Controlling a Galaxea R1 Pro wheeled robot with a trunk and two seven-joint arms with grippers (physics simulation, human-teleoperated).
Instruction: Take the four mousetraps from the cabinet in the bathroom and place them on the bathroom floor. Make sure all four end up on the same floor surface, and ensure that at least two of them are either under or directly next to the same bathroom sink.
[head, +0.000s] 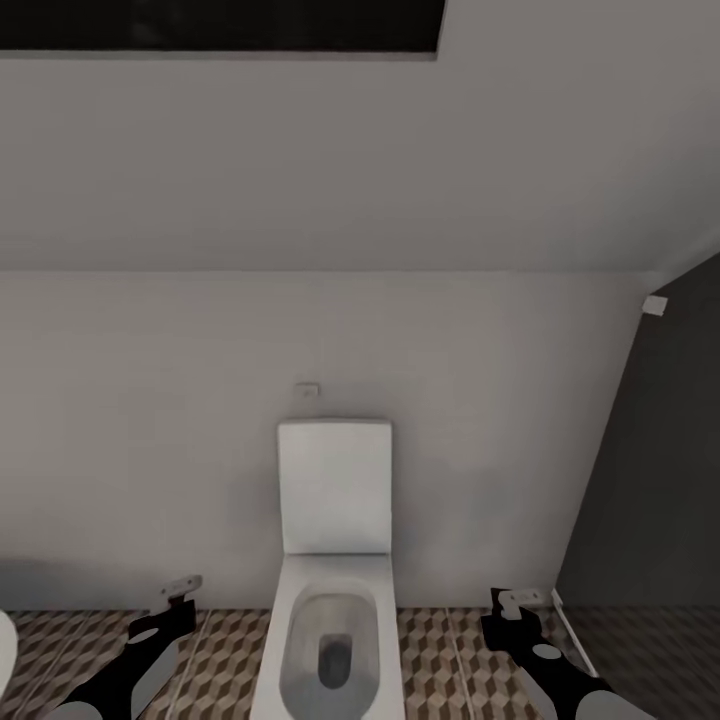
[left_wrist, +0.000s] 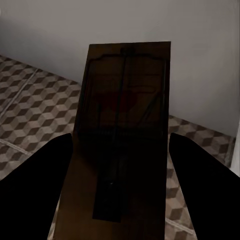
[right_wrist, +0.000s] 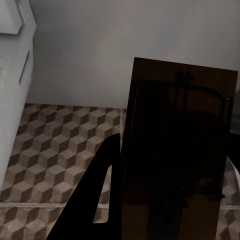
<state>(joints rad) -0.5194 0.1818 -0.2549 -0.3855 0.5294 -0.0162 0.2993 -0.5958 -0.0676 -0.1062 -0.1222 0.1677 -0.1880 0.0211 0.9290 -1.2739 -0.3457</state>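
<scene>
My left gripper (head: 172, 604) is shut on a mousetrap (head: 182, 585), held low over the bathroom floor (head: 230, 650) to the left of the toilet. In the left wrist view that mousetrap (left_wrist: 125, 115) is a dark wooden board with wire parts, clamped between the two black fingers (left_wrist: 45, 170). My right gripper (head: 512, 612) is shut on a second mousetrap (head: 527, 597) to the right of the toilet. The right wrist view shows this mousetrap (right_wrist: 180, 140) between the fingers (right_wrist: 107, 170), above the cube-patterned tiles (right_wrist: 60, 150). A white rounded rim at the far left may be the sink (head: 4, 650). The cabinet is out of view.
A white toilet (head: 335, 640) with its lid upright (head: 335, 485) stands straight ahead against the pale wall (head: 330, 340). A dark grey wall (head: 650, 480) closes the right side. Patterned tiles lie on both sides of the toilet.
</scene>
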